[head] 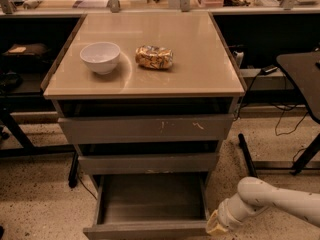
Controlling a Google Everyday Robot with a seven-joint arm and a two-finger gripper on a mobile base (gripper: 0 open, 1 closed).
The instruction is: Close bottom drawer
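The bottom drawer [150, 204] of the beige-topped cabinet [145, 79] stands pulled far out, its shallow grey box empty and its short front [145, 231] at the picture's lower edge. Above it sit the plain middle drawer [147, 163] and the tall top drawer [145, 128] with pale scratches, both slightly out. My white arm comes in from the lower right. The gripper [216, 226] is at the right end of the bottom drawer's front, next to its corner.
A white bowl [100, 57] and a wrapped snack [154, 57] sit on the cabinet top. A dark table [302, 76] with cables stands to the right, a black desk leg [12, 129] to the left. Speckled floor surrounds the cabinet.
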